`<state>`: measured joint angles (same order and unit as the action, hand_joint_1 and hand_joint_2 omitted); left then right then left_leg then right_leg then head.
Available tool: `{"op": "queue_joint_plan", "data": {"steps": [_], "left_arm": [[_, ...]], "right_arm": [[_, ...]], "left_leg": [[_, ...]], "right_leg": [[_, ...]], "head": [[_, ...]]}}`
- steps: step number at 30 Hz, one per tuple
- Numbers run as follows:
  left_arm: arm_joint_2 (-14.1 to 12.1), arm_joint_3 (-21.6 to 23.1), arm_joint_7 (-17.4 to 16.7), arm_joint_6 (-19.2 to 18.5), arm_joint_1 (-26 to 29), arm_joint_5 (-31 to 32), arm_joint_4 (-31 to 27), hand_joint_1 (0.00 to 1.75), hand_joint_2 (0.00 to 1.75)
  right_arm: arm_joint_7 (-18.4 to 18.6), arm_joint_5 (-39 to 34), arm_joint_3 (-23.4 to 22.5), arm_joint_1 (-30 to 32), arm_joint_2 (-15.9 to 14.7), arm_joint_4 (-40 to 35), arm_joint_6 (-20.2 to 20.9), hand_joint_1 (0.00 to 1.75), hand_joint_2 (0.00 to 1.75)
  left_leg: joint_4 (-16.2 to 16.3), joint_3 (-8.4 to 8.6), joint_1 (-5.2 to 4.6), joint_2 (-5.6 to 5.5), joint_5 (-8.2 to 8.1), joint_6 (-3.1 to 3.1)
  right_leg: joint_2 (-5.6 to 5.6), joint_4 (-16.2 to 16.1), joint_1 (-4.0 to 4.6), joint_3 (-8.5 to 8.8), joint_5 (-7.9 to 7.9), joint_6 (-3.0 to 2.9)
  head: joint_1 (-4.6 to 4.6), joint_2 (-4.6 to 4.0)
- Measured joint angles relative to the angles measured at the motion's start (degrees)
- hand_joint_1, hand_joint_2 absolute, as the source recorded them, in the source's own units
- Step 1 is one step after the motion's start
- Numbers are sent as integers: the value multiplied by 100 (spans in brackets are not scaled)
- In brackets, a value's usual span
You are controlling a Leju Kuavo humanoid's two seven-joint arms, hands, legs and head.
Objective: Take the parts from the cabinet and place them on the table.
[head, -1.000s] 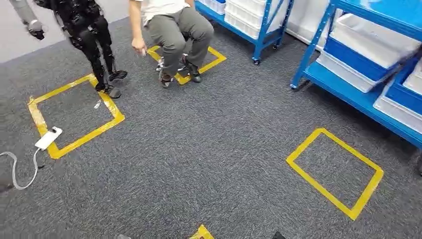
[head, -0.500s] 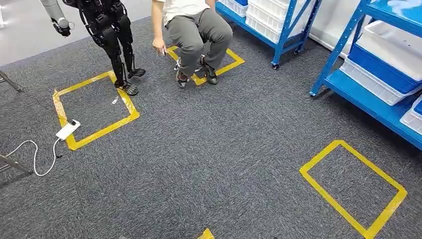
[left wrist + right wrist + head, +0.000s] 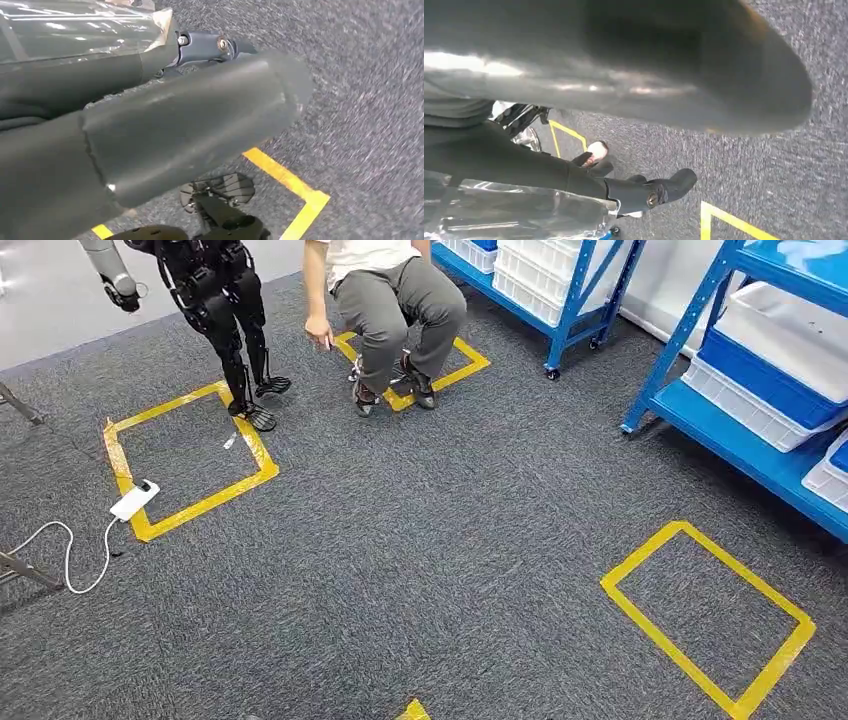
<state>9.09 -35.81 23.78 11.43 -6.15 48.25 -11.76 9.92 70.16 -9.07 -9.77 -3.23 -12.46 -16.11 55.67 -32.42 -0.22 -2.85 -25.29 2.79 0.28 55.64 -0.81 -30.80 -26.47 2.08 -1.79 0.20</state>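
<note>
In the left wrist view my left hand [image 3: 165, 130] looms large, its thick grey thumb across the picture and its dark fingers [image 3: 205, 45] lying beside clear, shiny plastic that covers the hand. My right hand [image 3: 624, 65] looks much the same in the right wrist view, dark fingers [image 3: 649, 195] beside a clear plastic covering on the hand. Both arms hang over grey carpet. A blue shelf rack [image 3: 740, 445] with white bins [image 3: 750, 405] stands at the right of the head view.
A seated person [image 3: 390, 300] and a standing black robot [image 3: 220, 310] are ahead to the left. A second blue rack [image 3: 570, 290] stands behind them. Yellow tape squares [image 3: 190, 455] [image 3: 710, 615] mark the carpet. A white power strip [image 3: 133, 500] with its cable lies at the left.
The head camera swung between one second and half a second ago, shifting the whole scene right, its right side down and its left side up. Since then the picture has barely shifted.
</note>
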Motion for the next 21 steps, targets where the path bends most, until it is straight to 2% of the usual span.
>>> {"op": "queue_joint_plan", "data": {"steps": [1, 2, 3, 4, 5, 6, 7, 8, 10, 11, 12, 13, 14, 15, 16, 17, 18, 19, 20, 21], "left_arm": [[20, 21, -15, -11, 11, 36, 0, 0, 0], [27, 45, -26, -13, 8, 45, 2, 0, 0], [29, 66, -48, -18, 0, 53, 2, 0, 0], [36, 75, -53, -18, 1, 53, 2, 0, 0], [40, 84, -57, -22, 6, 62, 2, 0, 0], [42, 86, -59, -26, 10, 62, 2, 0, 0], [42, 86, -64, -33, 16, 62, 2, 0, 0], [44, 88, -64, -33, 18, 62, 2, 0, 0], [49, 91, -66, -33, 14, 62, 2, 0, 0], [44, 91, -70, -35, 9, 71, 0, 0, 0], [29, 91, -87, -37, 5, 88, 0, 0, 0], [29, 95, -88, -42, 5, 99, -2, 0, 0], [29, 102, -96, -50, 10, 104, 0, 0, 0], [29, 102, -103, -55, 17, 110, 0, 0, 0], [29, 104, -118, -57, 22, 112, 2, 0, 0], [29, 104, -118, -59, 23, 128, 2, 0, 0], [29, 108, -118, -59, 8, 130, 2, 0, 0], [31, 112, -123, -59, -9, 130, 2, 0, 0], [29, 112, -129, -59, -13, 141, 2, 0, 0], [29, 115, -136, -59, -6, 143, 2, 0, 0]], "right_arm": [[7, 5, -4, 18, -1, 0, 4, 0, 0], [7, 18, -4, 22, 1, 0, 22, 0, 0], [9, 20, -7, 19, 8, 0, 55, 0, 0], [18, 24, -7, 21, 6, 0, 57, 0, 0], [18, 24, -7, 31, 1, 0, 61, 0, 0], [18, 29, -7, 48, 8, 0, 61, 0, 0], [18, 29, -9, 64, 15, 2, 59, 0, 0], [18, 29, -7, 67, 12, 2, 59, 0, 0], [20, 35, -9, 62, 15, 0, 63, 0, 0], [20, 53, -9, 61, 23, 2, 77, 0, 0], [20, 66, -9, 57, 43, 2, 111, 0, 0], [20, 73, -9, 62, 45, 4, 125, 0, 0], [22, 79, -9, 65, 41, 4, 131, 0, 0], [27, 86, -9, 60, 45, 4, 133, 0, 0], [27, 92, -9, 54, 54, 4, 133, 0, 0], [27, 103, -9, 51, 52, 2, 133, 0, 0], [27, 105, -9, 56, 49, 2, 133, 0, 0], [27, 112, -9, 67, 47, 2, 133, 0, 0], [27, 116, -9, 82, 47, 2, 133, 0, 0], [27, 120, -9, 93, 50, 4, 140, 0, 0]], "left_leg": [[-210, 148, 77, 10, 108, 31], [-308, 216, 77, 15, 154, 37], [-318, 222, 81, 28, 176, 55], [-314, 210, 85, 30, 173, 52], [-312, 200, 85, 30, 171, 49], [-306, 189, 86, 25, 169, 41], [-296, 181, 99, 11, 169, 18], [-270, 170, 127, -13, 158, -24], [-130, 117, 194, -84, 97, -147], [-11, 68, 195, -96, 43, -233], [80, 11, 175, -127, -43, -305], [92, 8, 174, -141, -52, -314], [102, 1, 195, -145, -48, -326], [88, -5, 212, -176, -22, -345], [109, -11, 250, -188, -32, -364], [219, -52, 252, -65, -113, -363], [519, -194, 232, 100, -314, -358], [977, -424, 224, 194, -565, -360], [1512, -692, 224, 239, -797, -355], [1899, -894, 219, 252, -918, -335]], "right_leg": [[-19, 43, 21, 5, -8, -11], [-21, 163, 13, -49, -91, -17], [-21, 499, 7, -222, -277, -44], [-21, 970, -12, -458, -486, -51], [-21, 1429, -33, -696, -660, -41], [-22, 1702, -52, -836, -721, 5], [-23, 1690, -89, -827, -678, 71], [-23, 1392, -134, -672, -532, 162], [19, 407, -232, -127, -177, 360], [129, 166, -276, 0, -157, 403], [133, 186, -211, 22, -172, 265], [95, 251, -207, 1, -166, 125], [63, 270, -196, -12, -169, 68], [41, 293, -167, -22, -168, 18], [6, 291, -175, -28, -153, -36], [-20, 285, -164, -24, -144, -62], [-43, 285, -142, -28, -140, -91], [-87, 286, -116, -37, -148, -104], [-141, 287, -84, -49, -151, -109], [-185, 288, -53, -58, -156, -117]], "head": [[13, 0], [29, 0], [41, 0], [48, -2], [41, 0], [39, 0], [46, 0], [37, 0], [44, -2], [50, 0], [101, 0], [76, 0], [54, -2], [50, 0], [48, 0], [39, -2], [30, 0], [26, 0], [28, 0], [30, 0]]}}
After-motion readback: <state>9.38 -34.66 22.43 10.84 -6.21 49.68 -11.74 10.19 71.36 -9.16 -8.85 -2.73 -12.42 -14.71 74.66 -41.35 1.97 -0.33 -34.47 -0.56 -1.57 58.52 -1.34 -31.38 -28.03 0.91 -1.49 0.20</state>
